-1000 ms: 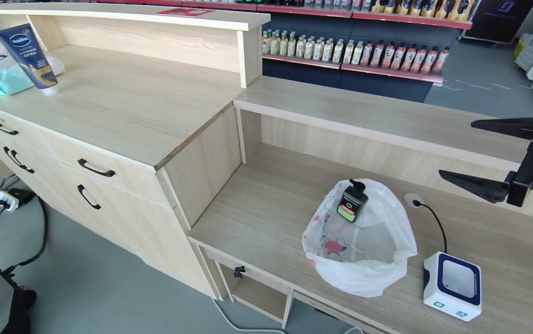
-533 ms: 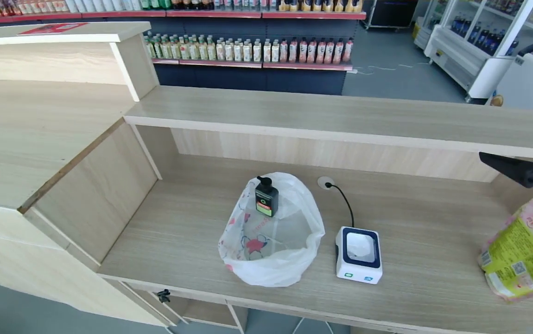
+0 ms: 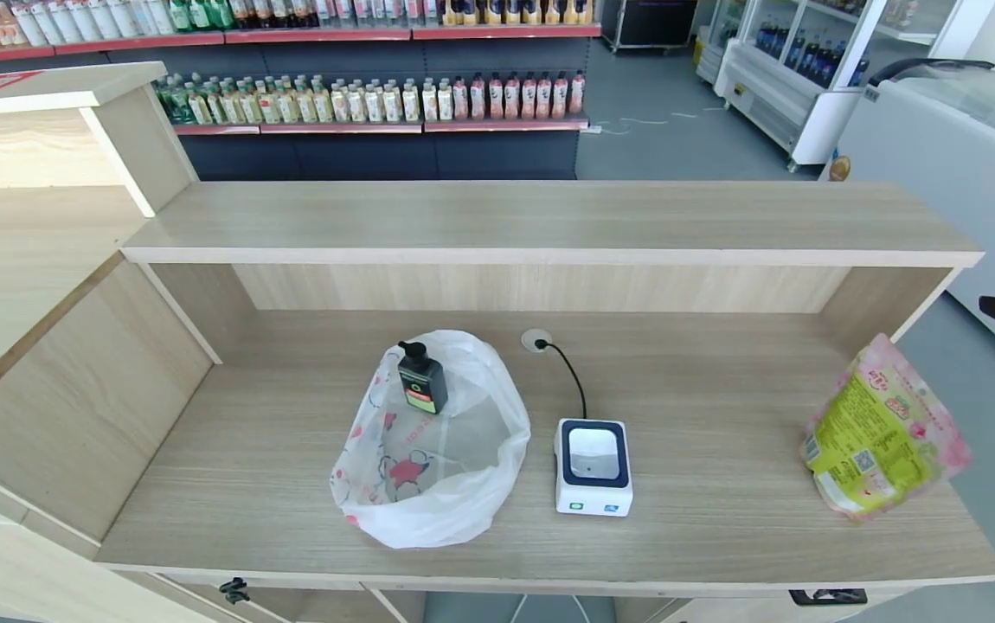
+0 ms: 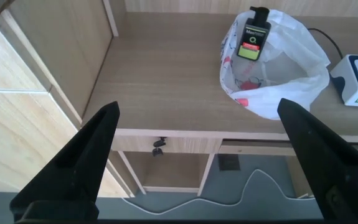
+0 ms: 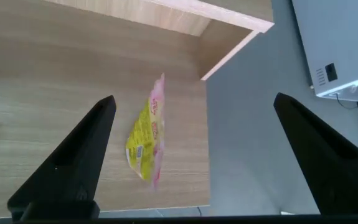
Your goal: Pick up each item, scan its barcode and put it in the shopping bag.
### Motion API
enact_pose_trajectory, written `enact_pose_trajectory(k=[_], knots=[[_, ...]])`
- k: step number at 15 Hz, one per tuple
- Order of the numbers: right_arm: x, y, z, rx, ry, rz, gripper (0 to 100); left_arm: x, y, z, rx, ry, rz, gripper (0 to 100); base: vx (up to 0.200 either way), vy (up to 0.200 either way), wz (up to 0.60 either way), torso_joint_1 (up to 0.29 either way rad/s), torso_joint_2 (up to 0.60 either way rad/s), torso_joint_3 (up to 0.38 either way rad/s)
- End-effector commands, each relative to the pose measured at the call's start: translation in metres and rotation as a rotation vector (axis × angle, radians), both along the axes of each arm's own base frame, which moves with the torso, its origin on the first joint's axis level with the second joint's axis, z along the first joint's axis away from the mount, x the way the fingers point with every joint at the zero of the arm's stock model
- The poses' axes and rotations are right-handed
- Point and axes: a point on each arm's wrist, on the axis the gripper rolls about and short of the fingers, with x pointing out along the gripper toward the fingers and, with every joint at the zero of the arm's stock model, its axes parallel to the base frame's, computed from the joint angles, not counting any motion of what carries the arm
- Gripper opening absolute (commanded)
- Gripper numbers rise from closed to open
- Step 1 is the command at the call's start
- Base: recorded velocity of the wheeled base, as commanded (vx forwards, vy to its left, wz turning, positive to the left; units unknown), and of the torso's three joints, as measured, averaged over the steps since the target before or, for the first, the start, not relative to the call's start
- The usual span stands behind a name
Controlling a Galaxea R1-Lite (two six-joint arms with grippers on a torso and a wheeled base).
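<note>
At the checkout counter [image 3: 705,407] we find a white shopping bag [image 3: 428,450] with red print standing open on the lower wooden surface, a black pump bottle [image 3: 422,387] upright inside it against the far wall of the bag. Just beside the bag, on the robot's right, sits a white barcode scanner [image 3: 593,465] with a dark-framed window facing up, its black cable [image 3: 571,372] running back to a round port in the counter top. Well apart from both, near the counter's right end and close to its edge, a yellow-green and pink snack pouch [image 3: 882,428] stands on the wood, untouched. The left gripper [image 4: 198,109] hangs above the front edge of the counter, to the left of the bag, its fingers spread wide and holding nothing. The right gripper [image 5: 194,98] hovers high over the right end of the counter with the pouch below it, fingers likewise spread apart and empty. Behind the raised ledge of the counter, shop shelves [image 3: 359,95] carry rows of bottled drinks
</note>
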Motion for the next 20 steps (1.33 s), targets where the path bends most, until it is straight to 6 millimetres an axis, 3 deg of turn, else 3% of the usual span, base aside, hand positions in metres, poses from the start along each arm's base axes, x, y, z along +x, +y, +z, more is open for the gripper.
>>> enact_pose_trajectory(k=[1, 4, 7, 10, 13, 17, 20], knots=[[0.017, -0.028, -0.009, 0.033, 0.075, -0.102, 100, 0.000, 0.000, 0.000, 0.000, 0.000, 0.000, 100, 0.000, 0.000, 0.00, 0.000, 0.00, 0.000], [0.011, -0.056, -0.019, 0.060, 0.156, -0.229, 100, 0.000, 0.000, 0.000, 0.000, 0.002, 0.000, 100, 0.000, 0.000, 0.00, 0.000, 0.00, 0.000], [-0.005, -0.068, -0.023, 0.081, 0.182, -0.310, 100, 0.000, 0.000, 0.000, 0.000, 0.000, 0.000, 100, 0.000, 0.000, 0.00, 0.000, 0.00, 0.000], [-0.007, -0.079, -0.040, 0.128, 0.223, -0.363, 100, 0.000, 0.000, 0.000, 0.000, 0.000, 0.001, 100, 0.000, 0.000, 0.00, 0.000, 0.00, 0.000], [0.026, -0.088, -0.077, 0.254, 0.331, -0.290, 100, 0.000, 0.000, 0.000, 0.000, 0.000, 0.000, 100, 0.000, 0.000, 0.00, 0.000, 0.00, 0.000], [0.066, -0.091, -0.095, 0.322, 0.378, -0.120, 100, 0.000, 0.000, 0.000, 0.000, 0.000, 0.000, 100, 0.000, 0.000, 0.00, 0.000, 0.00, 0.000], [0.080, -0.090, -0.107, 0.348, 0.405, 0.021, 100, 0.000, 0.000, 0.000, 0.000, 0.000, 0.001, 100, 0.000, 0.000, 0.00, 0.000, 0.00, 0.000]])
